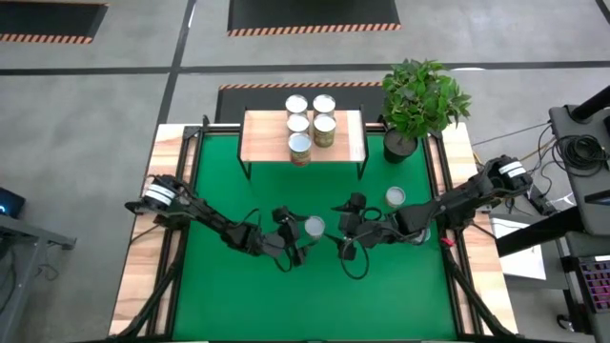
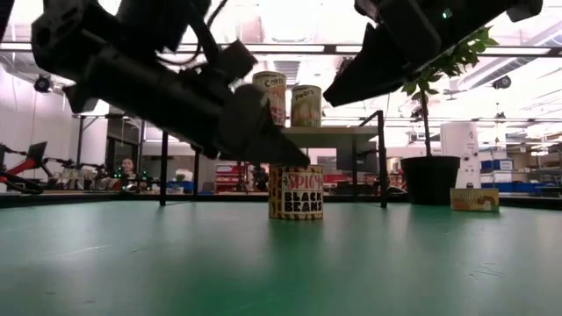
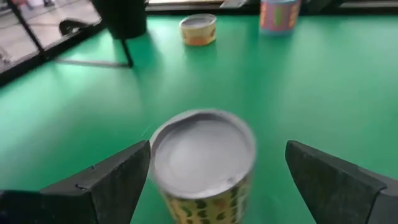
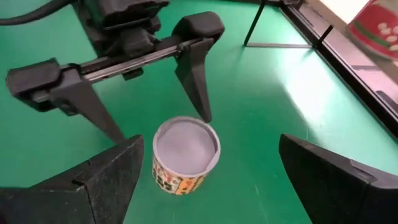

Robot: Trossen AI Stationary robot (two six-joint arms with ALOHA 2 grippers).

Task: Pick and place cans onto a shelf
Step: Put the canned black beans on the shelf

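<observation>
High view: a black-beans can (image 1: 314, 227) is seen standing upright on the green worktop (image 1: 238, 305), between the left end effector (image 1: 291, 238) and the right end effector (image 1: 351, 229). The left one is the nearer, almost touching the can; the right one is held a little apart on the can's other side. Five more cans (image 1: 311, 124) are already gathered on the shelf (image 1: 262, 138) at the far edge, and one low can (image 1: 396, 197) is left on the worktop near the plant pot (image 1: 400, 145).

The coming move is judged to turn on one relation: the can's long axis is vertical, and it lies straight ahead of the left end effector. In the left wrist view the can's silver top (image 3: 203, 152) is framed between the two spread fingers (image 3: 102, 183), which are released and not yet in contact with its sides. A short advance and a closing of the jaws would seem enough for a side grasp.

In the right wrist view the right end effector (image 4: 208, 180) is likewise spread and empty, and the left arm's fingers (image 4: 196, 74) are shown straddling the can (image 4: 185, 154) from the far side, a thing the overhead picture leaves unclear. In the low view the label (image 2: 295, 191) can be read and the can is confirmed as resting flat on the worktop, but the fingers' spread cannot be judged there.
</observation>
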